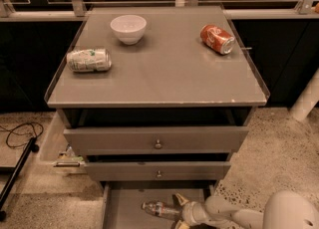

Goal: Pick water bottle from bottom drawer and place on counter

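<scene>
Camera view: I see my arm reaching low into the bottom drawer (122, 208), gripper (177, 211) spread open around the water bottle (157, 208).

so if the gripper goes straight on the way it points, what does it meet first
The water bottle. The open gripper, down in the bottom drawer, points toward the picture's left with the bottle lying just ahead. Depth is unclear, so it may pass slightly above.

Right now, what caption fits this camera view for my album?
Gripper beside the water bottle lying in the open bottom drawer, below the counter.
</scene>
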You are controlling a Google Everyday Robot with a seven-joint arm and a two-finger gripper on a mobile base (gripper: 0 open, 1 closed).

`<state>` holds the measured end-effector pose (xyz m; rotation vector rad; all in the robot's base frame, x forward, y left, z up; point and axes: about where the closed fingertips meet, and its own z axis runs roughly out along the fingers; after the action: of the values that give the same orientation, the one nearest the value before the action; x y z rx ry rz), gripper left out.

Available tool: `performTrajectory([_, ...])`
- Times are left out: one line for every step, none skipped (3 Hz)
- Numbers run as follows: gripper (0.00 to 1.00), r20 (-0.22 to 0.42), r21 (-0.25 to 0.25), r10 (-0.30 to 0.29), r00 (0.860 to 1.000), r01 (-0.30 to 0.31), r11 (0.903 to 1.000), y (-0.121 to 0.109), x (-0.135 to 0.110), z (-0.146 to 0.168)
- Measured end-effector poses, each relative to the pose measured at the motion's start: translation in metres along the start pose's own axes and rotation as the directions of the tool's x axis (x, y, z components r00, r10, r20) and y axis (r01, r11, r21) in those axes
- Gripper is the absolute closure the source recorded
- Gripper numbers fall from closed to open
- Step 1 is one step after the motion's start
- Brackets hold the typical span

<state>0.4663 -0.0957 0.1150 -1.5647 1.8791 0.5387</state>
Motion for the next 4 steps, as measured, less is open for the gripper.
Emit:
performTrajectory([0.19, 0.000, 0.000, 0.000, 1.000, 0.000, 1.0000, 0.0000, 0.0000, 0.0000])
performTrajectory([0.43, 0.000, 0.000, 0.000, 1.000, 0.000, 1.0000, 0.0000, 0.0000, 0.0000])
performTrajectory([0.66, 0.000, 0.000, 0.000, 1.000, 0.000, 1.0000, 0.0001, 0.0000, 0.0001])
performTrajectory([0.89, 0.000, 0.000, 0.000, 1.000, 0.000, 1.0000, 0.0001, 0.0000, 0.0001])
